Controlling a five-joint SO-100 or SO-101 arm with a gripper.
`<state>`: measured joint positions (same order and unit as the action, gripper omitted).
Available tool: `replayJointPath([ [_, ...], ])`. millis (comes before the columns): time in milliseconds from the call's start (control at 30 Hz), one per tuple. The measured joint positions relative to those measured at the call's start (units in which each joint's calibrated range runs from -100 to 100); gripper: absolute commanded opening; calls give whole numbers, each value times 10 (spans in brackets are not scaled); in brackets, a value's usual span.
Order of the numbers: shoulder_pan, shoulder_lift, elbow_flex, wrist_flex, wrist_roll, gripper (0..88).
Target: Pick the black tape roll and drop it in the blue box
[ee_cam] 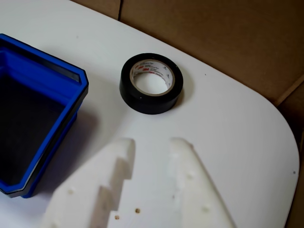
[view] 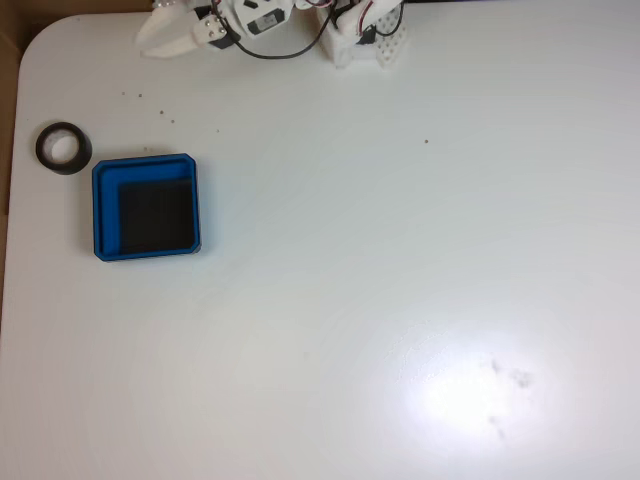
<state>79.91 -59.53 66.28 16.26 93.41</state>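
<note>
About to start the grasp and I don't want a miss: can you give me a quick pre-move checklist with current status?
1. Gripper open: ok, a gap shows between the fingers.
2. Gripper empty: ok.
3. Black tape roll lying flat, hollow centre up: ok.
4. Roll apart from the blue box: ok, bare table between them.
5. Box floor empty: ok in the fixed view.
6. Roll centred between the fingers: not yet.

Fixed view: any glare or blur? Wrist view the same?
Fixed view: a bright glare patch on the table at lower right; overall soft, tape and box still readable. Wrist view: tape sharp, casting a soft shadow; the near tool fingers out of focus; box interior dark.
</note>
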Motion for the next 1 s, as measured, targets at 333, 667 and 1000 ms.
replayJointPath([
  [333, 0, 224, -230, 0, 0, 12],
  [667, 0, 390, -529, 222, -2, 12],
  [1000, 0, 517, -788, 325, -3, 12],
])
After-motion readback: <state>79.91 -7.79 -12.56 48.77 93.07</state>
